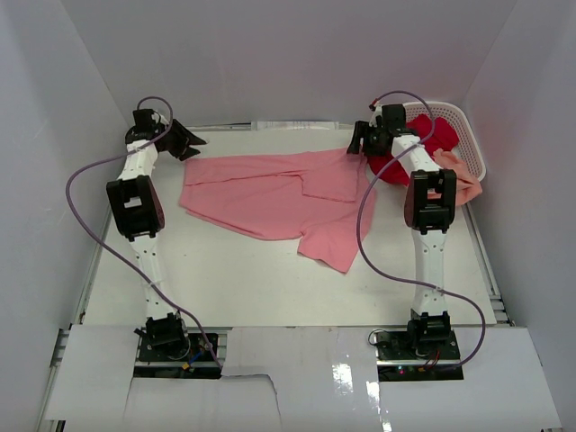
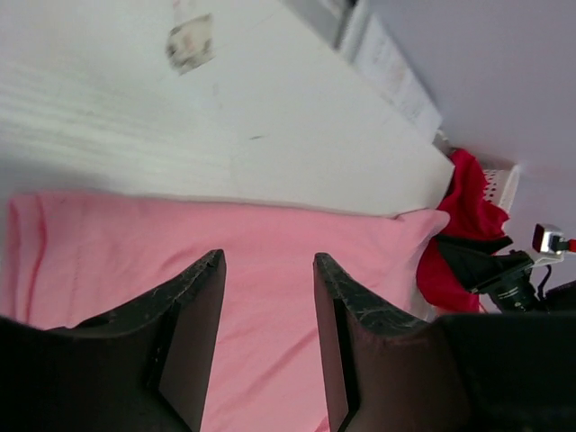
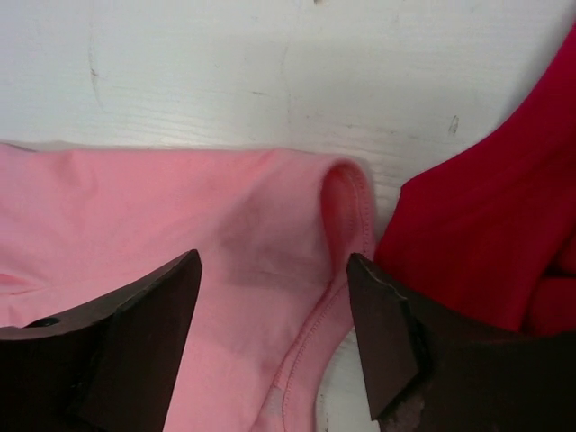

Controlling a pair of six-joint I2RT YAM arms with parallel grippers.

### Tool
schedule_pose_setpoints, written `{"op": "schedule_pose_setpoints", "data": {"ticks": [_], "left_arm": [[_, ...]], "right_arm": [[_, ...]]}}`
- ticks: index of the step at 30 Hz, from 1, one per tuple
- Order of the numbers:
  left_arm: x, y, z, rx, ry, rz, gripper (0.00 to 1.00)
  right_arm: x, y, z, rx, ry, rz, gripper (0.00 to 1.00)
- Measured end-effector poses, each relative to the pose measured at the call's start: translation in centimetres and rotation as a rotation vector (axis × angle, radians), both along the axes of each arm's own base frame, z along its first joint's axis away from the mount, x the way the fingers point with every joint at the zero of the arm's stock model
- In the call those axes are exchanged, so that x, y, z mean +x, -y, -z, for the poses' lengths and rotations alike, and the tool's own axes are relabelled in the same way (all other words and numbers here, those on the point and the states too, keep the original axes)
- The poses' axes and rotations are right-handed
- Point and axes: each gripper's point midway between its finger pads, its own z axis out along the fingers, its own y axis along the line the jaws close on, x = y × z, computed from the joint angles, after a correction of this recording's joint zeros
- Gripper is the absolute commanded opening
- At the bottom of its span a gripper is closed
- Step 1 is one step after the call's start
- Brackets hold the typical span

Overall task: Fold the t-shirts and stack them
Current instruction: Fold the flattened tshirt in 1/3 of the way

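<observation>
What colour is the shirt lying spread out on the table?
The spread-out t-shirt is plain medium pink. The top external view shows it best.

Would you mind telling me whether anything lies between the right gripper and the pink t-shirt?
Nothing visible does. The right gripper, jaws open, directly faces the hemmed edge of the pink t-shirt. The red t-shirt lies close beside that edge, off to one side of the jaws, not between.
</observation>
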Motion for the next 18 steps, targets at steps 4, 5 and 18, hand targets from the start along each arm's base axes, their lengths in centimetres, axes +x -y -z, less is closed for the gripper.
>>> {"op": "schedule_pose_setpoints", "data": {"ticks": [4,5,18], "left_arm": [[1.0,-0.7,-4.7,0.016,0.099,-0.011,0.56],[0.9,-0.9,-6.2,0.023,0.121,-0.017,0.56],[-14.5,-2.7,-12.7,0.216,0.109,-0.141,0.76]], "right_arm": [[-0.6,0.4,-3.6,0.001,0.048,-0.004,0.76],[-1.0,0.4,-5.1,0.005,0.069,-0.01,0.77],[-7.3,-7.0,-18.3,0.134,0.266,-0.28,0.79]]}}
